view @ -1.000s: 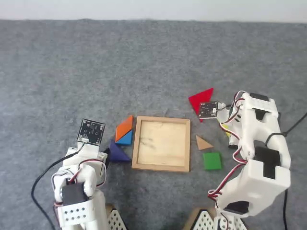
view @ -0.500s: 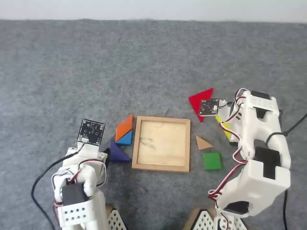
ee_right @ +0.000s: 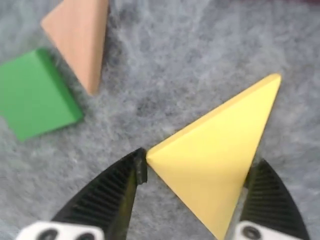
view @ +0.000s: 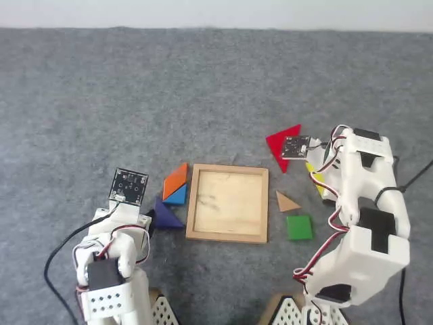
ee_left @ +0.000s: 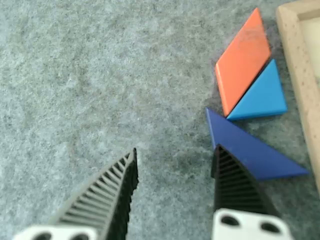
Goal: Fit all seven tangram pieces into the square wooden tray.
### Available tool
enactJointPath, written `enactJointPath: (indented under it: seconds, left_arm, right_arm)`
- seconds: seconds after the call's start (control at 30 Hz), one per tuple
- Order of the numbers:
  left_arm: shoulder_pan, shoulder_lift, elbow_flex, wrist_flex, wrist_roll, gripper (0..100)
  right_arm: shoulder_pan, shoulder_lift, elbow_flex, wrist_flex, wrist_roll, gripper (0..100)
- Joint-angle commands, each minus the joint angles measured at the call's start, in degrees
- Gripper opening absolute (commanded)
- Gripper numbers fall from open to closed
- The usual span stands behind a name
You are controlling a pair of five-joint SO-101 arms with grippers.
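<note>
The square wooden tray [view: 191, 203] lies flat on the grey tabletop [view: 101, 101] between the two arms, and its inner floor is bare, with all seven tangram pieces lying outside it. Just beside the tray's left rim, an orange parallelogram [view: 176, 179] and a light blue triangle [view: 177, 196] sit edge to edge. A dark blue triangle [view: 166, 214] lies right below them, toward the tray's near left corner. The left gripper [ee_left: 175, 152] hangs released over the tabletop left of the tray. Its two ribbed fingers are spread wide, one over bare carpet and the other with its tip over the dark blue triangle's edge; whether it touches cannot be told. To the tray's right, a tan wooden triangle [view: 287, 201] lies near the right rim, and a green square [view: 299, 227] sits just beside it on the nearer side. A red triangle [view: 281, 142] rests beyond the tray's far right corner, partly covered by the right arm's camera board. The yellow triangle [view: 316, 179] sits farther right of the tray than the tan piece. The right gripper [ee_right: 195, 165] is clenched on it, one finger pressed at a corner and the other against the opposite edge. From the pictures it cannot be told whether the yellow piece is lifted off the tabletop.
</note>
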Motion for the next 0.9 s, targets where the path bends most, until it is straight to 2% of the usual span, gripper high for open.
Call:
enactJointPath:
  seconds: [0.0,0.47,0.63,0.8,0.87]
  left_arm:
    - [0.0,0.2,-0.4,0.4,-0.5,23]
    - [0.0,0.2,-0.4,0.4,-0.5,23]
    - [0.0,0.2,-0.4,0.4,-0.5,23]
    - [0.0,0.2,-0.4,0.4,-0.5,23]
    - [0.0,0.2,-0.4,0.4,-0.5,23]
  right_arm:
    - [0.7,-1.1,-1.6,1.5,-2.5,28.1]
    - [-0.7,-1.1,-14.5,16.8,-6.0,28.1]
    - [-6.3,-1.1,-21.6,21.9,-10.5,28.1]
    - [-15.2,-1.1,-31.8,32.1,-11.3,28.1]
    - [-19.4,-1.1,-34.3,33.5,-14.1,28.1]
